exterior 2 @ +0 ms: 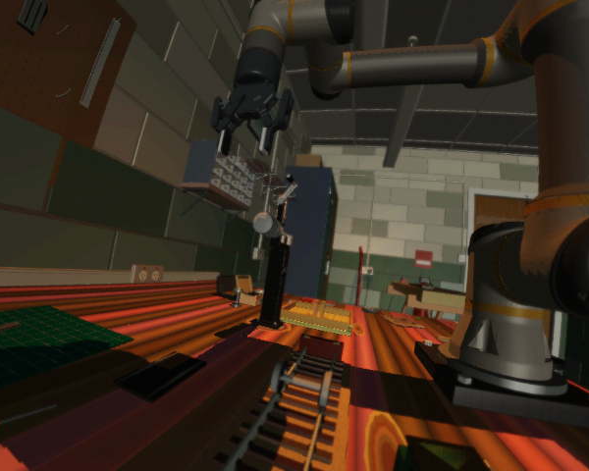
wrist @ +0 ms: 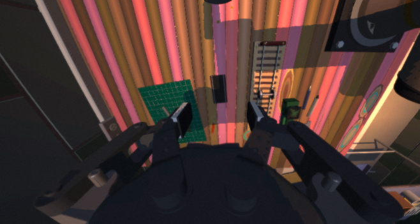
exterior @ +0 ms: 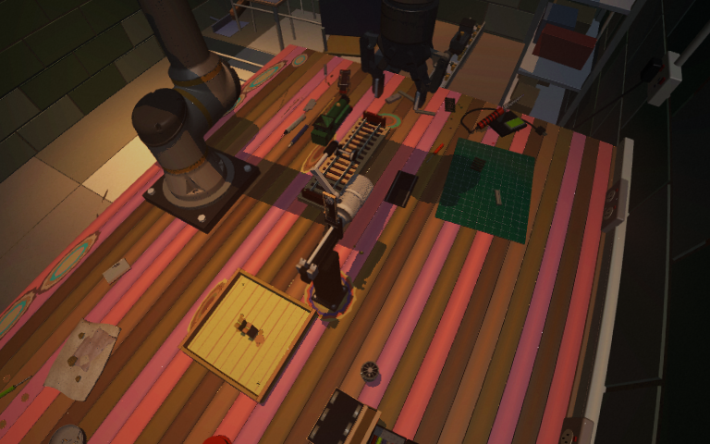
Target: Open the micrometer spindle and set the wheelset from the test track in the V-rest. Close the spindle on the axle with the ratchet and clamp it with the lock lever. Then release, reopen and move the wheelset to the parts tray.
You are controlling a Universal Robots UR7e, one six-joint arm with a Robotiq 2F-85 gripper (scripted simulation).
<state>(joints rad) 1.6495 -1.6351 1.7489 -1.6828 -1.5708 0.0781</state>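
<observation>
In the middle of the striped bench the test track (exterior: 348, 154) (wrist: 266, 74) (exterior 2: 295, 405) lies lengthwise, and the wheelset (wrist: 266, 94) (exterior 2: 301, 379) sits across its rails about midway along. The micrometer stand (exterior: 326, 264) (exterior 2: 274, 263) rises black beside the track, with its pale thimble (exterior: 355, 196) and lock lever (exterior 2: 287, 190) on top. The yellow parts tray (exterior: 249, 333) (exterior 2: 318, 315) lies past the stand. High above the far end of the bench my gripper (exterior: 400, 91) (exterior 2: 244, 144) (wrist: 220, 115) hangs open and empty, well clear of the wheelset.
Behind the bench stand shelving and a small table. The arm's base (exterior: 194, 181) is bolted left of the track. A green cutting mat (exterior: 485, 187), a black block (exterior: 400, 188), a green locomotive (exterior: 330, 121) and pens lie around the track. A crumpled paper (exterior: 81, 357) lies near the front corner.
</observation>
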